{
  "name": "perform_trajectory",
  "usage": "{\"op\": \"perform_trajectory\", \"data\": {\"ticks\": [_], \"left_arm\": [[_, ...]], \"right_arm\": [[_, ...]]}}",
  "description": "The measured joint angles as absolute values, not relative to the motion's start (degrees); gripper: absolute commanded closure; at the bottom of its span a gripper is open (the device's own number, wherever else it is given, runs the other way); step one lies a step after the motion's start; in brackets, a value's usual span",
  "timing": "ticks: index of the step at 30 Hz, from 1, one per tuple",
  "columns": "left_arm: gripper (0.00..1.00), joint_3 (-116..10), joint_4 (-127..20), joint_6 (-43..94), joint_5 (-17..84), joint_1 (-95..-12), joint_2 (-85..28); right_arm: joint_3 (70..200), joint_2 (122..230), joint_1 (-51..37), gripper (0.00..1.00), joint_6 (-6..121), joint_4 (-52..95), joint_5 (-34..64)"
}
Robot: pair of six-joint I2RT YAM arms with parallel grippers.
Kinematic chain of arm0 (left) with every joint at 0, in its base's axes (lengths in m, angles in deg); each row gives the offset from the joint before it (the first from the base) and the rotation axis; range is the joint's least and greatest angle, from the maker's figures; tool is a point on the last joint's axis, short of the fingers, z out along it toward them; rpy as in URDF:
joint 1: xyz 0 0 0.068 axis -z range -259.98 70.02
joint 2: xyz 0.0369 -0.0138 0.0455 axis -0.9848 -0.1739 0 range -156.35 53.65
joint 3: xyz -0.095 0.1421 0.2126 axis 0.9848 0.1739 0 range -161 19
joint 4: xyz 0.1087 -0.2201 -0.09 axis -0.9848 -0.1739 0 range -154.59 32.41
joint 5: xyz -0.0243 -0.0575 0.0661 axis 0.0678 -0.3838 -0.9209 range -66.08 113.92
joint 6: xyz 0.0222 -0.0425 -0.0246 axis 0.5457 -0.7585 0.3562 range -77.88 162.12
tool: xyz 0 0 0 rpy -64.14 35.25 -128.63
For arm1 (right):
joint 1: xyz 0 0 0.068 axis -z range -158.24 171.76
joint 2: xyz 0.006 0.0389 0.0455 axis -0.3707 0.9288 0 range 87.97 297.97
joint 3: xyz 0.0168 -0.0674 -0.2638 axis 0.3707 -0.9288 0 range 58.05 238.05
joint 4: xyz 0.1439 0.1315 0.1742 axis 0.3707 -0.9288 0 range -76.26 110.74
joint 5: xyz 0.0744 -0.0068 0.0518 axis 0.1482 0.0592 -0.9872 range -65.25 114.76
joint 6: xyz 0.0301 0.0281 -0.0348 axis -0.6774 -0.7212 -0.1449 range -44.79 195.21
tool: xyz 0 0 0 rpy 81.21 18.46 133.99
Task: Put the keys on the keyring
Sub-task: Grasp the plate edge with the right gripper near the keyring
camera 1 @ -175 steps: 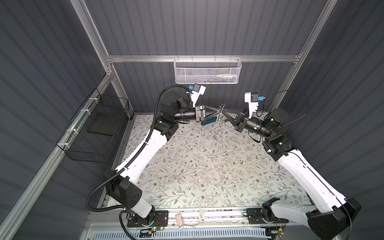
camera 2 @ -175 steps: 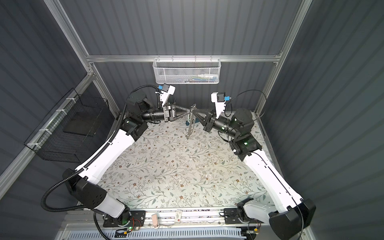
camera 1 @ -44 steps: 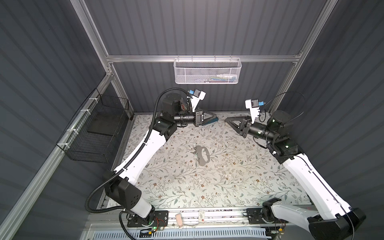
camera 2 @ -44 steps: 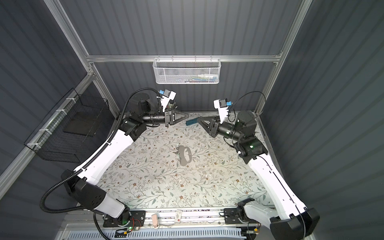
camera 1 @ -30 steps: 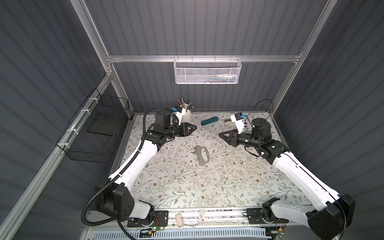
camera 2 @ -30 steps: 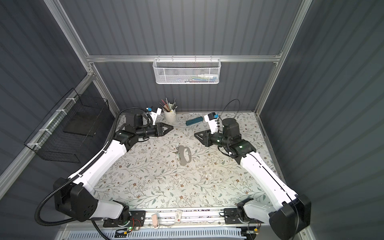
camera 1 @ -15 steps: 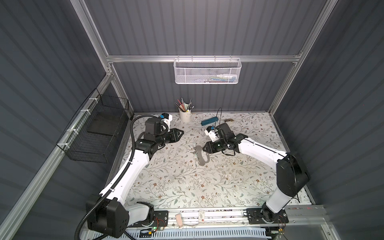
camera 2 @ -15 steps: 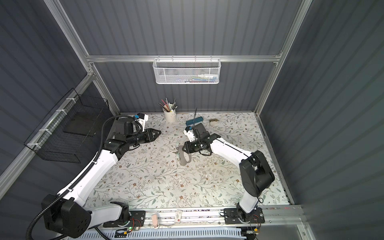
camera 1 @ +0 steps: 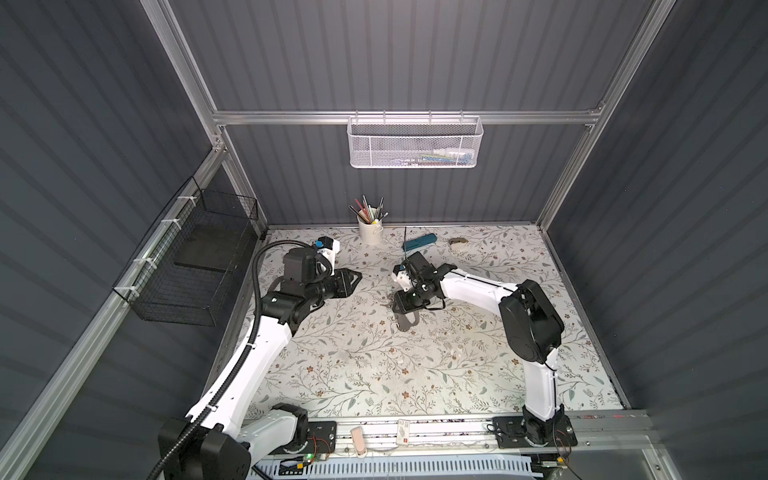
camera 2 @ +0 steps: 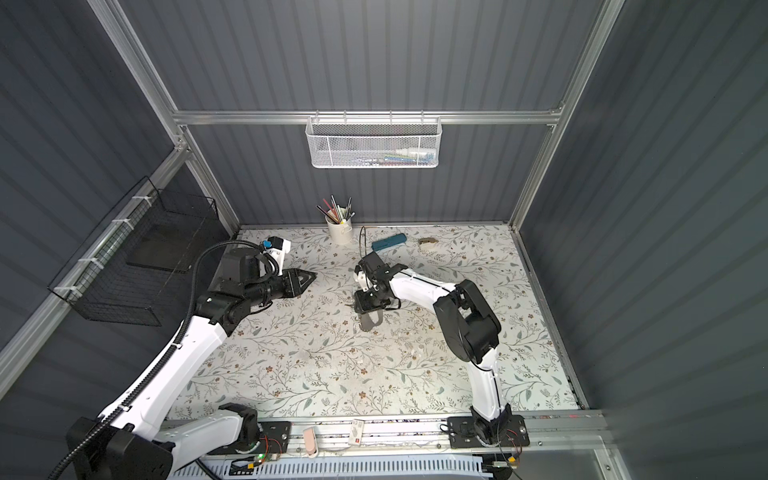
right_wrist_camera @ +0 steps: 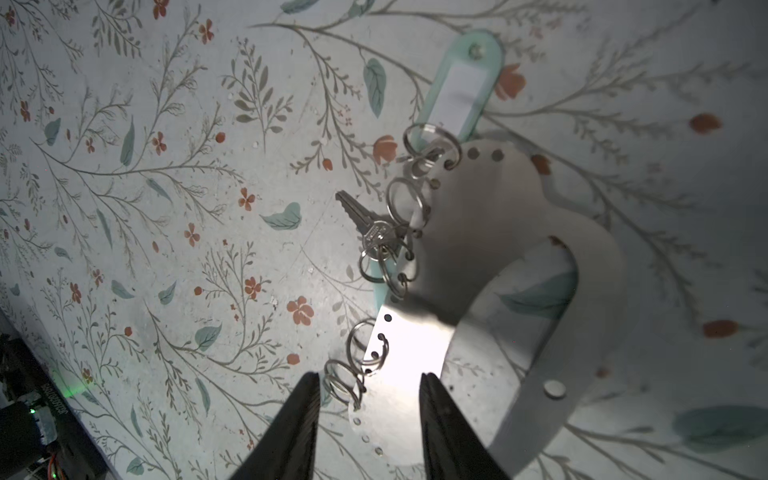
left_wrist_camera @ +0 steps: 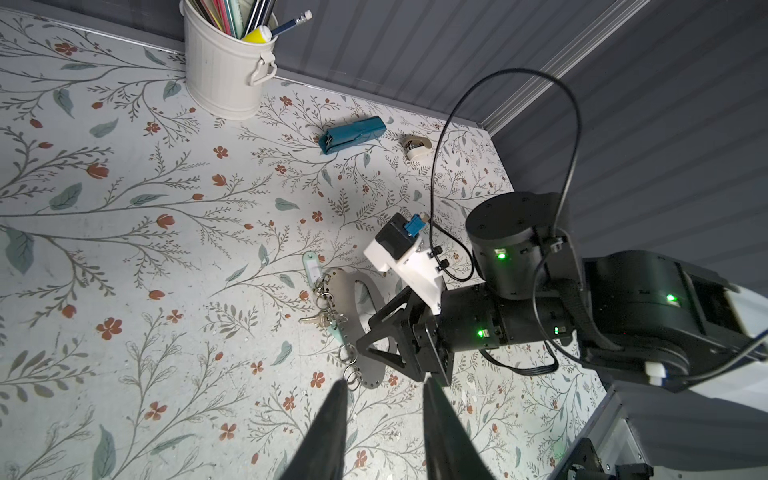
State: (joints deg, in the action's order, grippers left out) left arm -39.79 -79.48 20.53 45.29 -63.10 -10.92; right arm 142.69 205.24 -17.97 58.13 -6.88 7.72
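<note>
Keyring [right_wrist_camera: 478, 232] flat on mat [right_wrist_camera: 166, 208], right claw [right_wrist_camera: 368, 376] parted over it

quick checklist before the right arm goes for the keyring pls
1. Keyring lying flat on the mat: ok.
2. Right gripper open, fingertips on either side of the keyring's ring edge: ok.
3. Left gripper open, empty and off to the side of the keyring: ok.
4. Silver key and mint tag sit at the split rings; whether every key is threaded on: cannot tell.
5. Teal case and pencil cup at the back, likely out of the way: ok.
</note>
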Motion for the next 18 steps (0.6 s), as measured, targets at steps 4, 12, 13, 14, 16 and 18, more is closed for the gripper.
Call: {"op": "perform_trajectory", "data": {"ticks": [4, 12, 13, 14, 16, 18], "left_arm": [[0.69, -39.7, -79.9, 21.1, 45.3, -63.1, -10.8], [0.71, -39.8, -80.9, 22.0, 45.4, -63.1, -10.8], [0.71, -39.8, -80.9, 22.1, 45.4, -63.1, -10.8], [0.71, -39.8, -81.0, 22.1, 45.5, -63.1, -10.8], [0.71, -39.8, -81.0, 22.1, 45.5, -63.1, -10.8], [0.71, -39.8, -81.1, 22.1, 45.6, -63.1, -10.8]], "right_arm": [[140.4, 205.3, -18.0, 0.54, 56.5, -6.4, 8.7], [132.1, 201.8, -13.7, 0.54, 52.7, -1.6, 8.7], [131.5, 201.5, -13.3, 0.54, 52.5, -1.4, 8.8], [130.8, 201.0, -12.8, 0.54, 52.3, -1.1, 9.0], [129.2, 199.8, -12.2, 0.54, 52.1, -0.6, 9.5], [127.4, 198.6, -11.6, 0.54, 52.0, -0.4, 10.2]]}}
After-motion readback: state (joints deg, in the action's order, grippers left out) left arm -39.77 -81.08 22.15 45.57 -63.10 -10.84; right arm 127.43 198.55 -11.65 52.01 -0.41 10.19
